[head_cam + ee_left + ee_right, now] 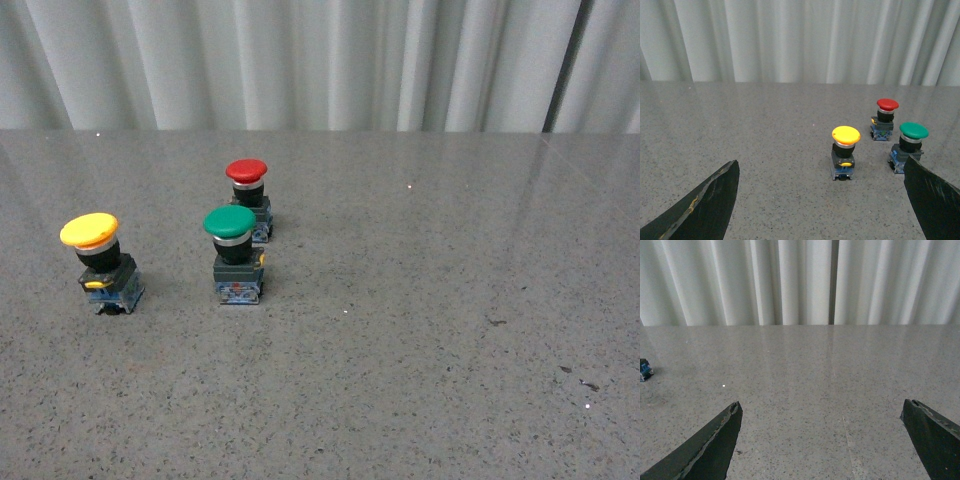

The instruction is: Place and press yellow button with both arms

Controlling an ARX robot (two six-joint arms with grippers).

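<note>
The yellow button [101,262] stands upright on the grey table at the left, with a wide yellow cap, black body, yellow tab and bluish base. In the left wrist view the yellow button [845,152] lies ahead of my open left gripper [821,167], beyond the fingertips and slightly toward one black finger [932,200]. My right gripper [821,407] is open over bare table with nothing between its fingers. Neither arm shows in the front view.
A green-capped button [236,256] stands right of the yellow one, and a red-capped button [249,200] stands behind it. Both appear in the left wrist view, green [910,146] and red [884,119]. A pale pleated curtain [320,60] runs behind the table.
</note>
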